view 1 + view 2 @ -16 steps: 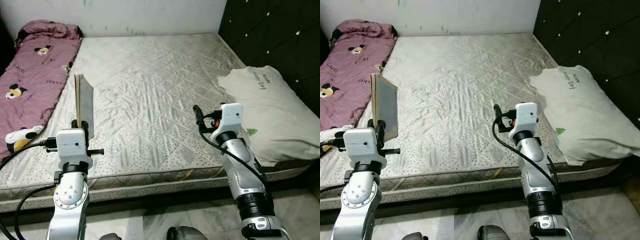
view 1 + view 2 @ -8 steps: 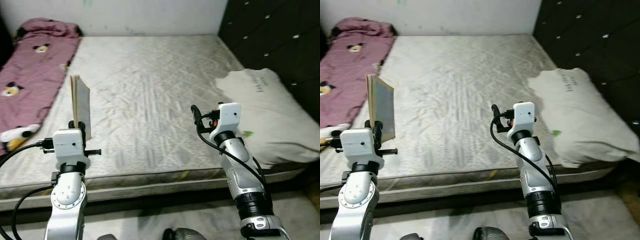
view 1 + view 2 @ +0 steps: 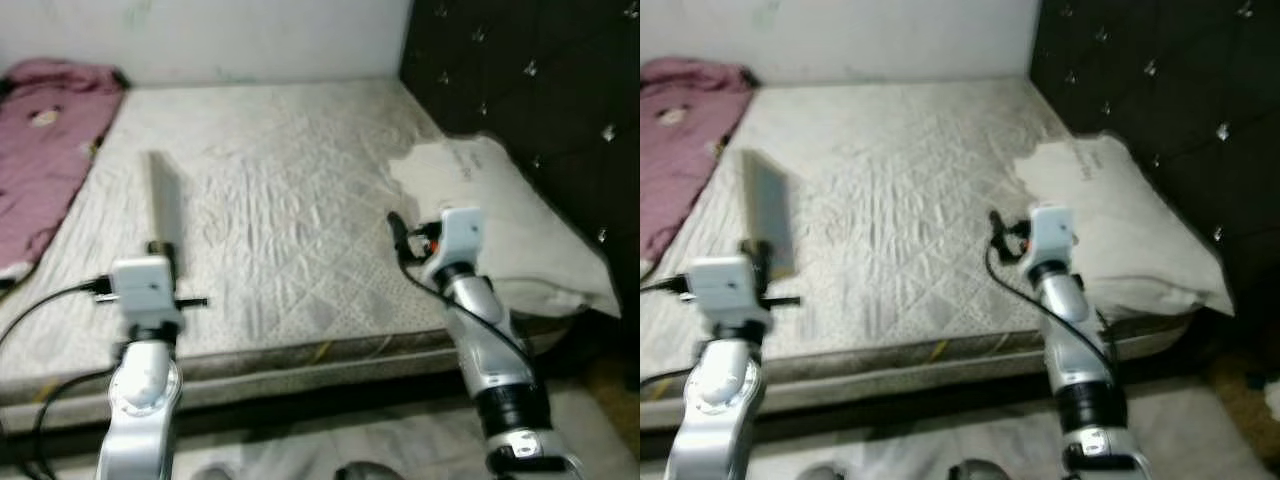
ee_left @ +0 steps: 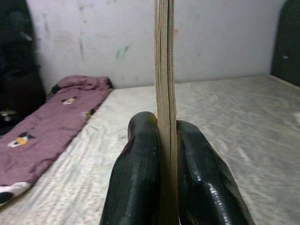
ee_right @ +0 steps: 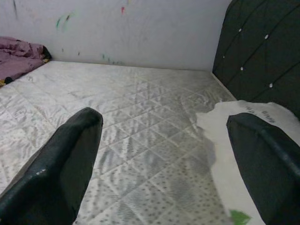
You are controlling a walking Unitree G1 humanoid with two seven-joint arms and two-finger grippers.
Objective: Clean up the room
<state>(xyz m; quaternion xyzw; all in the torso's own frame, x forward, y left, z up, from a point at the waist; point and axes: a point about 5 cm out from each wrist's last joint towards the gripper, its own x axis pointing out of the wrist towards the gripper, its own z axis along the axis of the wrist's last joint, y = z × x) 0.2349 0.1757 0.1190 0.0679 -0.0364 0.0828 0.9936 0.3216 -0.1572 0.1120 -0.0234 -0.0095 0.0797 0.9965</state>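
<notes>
Black fingers of the left gripper [image 4: 166,154] pinch a thin book [image 4: 164,70] upright, likely to carry it away. Right gripper [image 5: 164,154] hangs wide over the mattress [image 3: 290,190].

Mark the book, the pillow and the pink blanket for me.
book [image 4: 164,84]: left wrist view, page edge above the fingers.
pillow [image 3: 500,215]: left eye view, middle of its top.
pink blanket [image 3: 40,165]: left eye view, middle.

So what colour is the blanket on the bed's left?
Pinkish purple blanket with cartoon prints, clearest in the left wrist view.
</notes>
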